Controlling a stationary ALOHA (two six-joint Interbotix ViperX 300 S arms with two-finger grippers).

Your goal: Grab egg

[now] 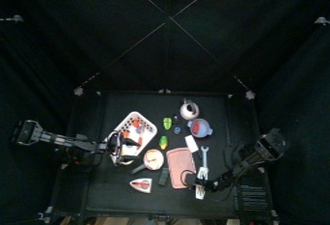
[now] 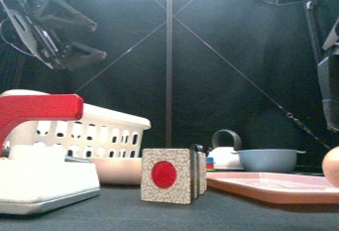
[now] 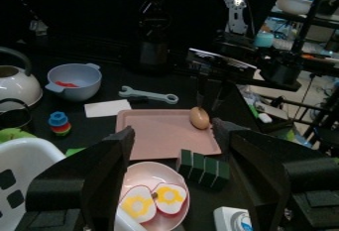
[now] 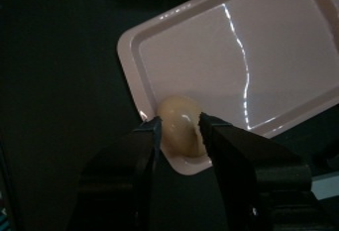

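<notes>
The egg point(image 4: 179, 126) is pale tan and lies at a corner of the pink tray point(image 4: 252, 57). My right gripper point(image 4: 181, 138) has one jaw pressed on each side of it and is shut on it, low over the tray. The egg also shows in the left wrist view point(image 3: 200, 118) and at the right edge of the front view point(image 2: 332, 166). In the top view the right gripper point(image 1: 202, 179) is at the table's front right. My left gripper point(image 3: 179, 146) is open and empty, raised over the left part of the table point(image 1: 125, 149).
A white basket point(image 2: 79, 141), a kettle point(image 2: 225, 154), a blue bowl point(image 2: 269, 160) and a cube with a red dot point(image 2: 169, 175) stand on the table. A pan with fried eggs point(image 3: 153, 195) and a wrench point(image 3: 146, 94) lie near the tray.
</notes>
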